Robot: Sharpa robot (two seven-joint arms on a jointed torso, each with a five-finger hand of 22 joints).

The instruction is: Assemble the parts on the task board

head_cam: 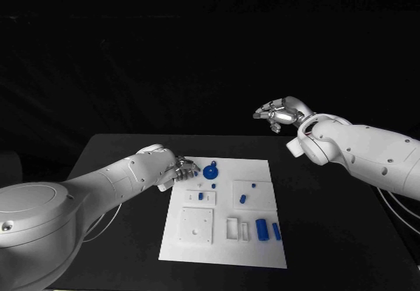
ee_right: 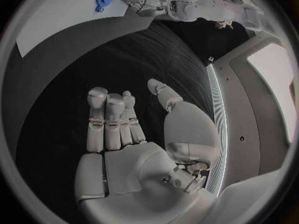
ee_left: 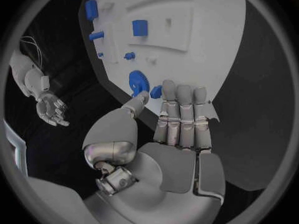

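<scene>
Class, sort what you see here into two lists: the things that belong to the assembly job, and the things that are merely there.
Belonging to the job:
task board
blue gear
blue parts
left hand, beside the gear
right hand, raised off the board, holding nothing

Merely there:
black table

Two glossy white, rounded arms end in silver, segmented metal hands: the left hand [head_cam: 181,170] and right hand [head_cam: 278,113]; thin pale cables trail beside the left arm [head_cam: 96,185].
</scene>
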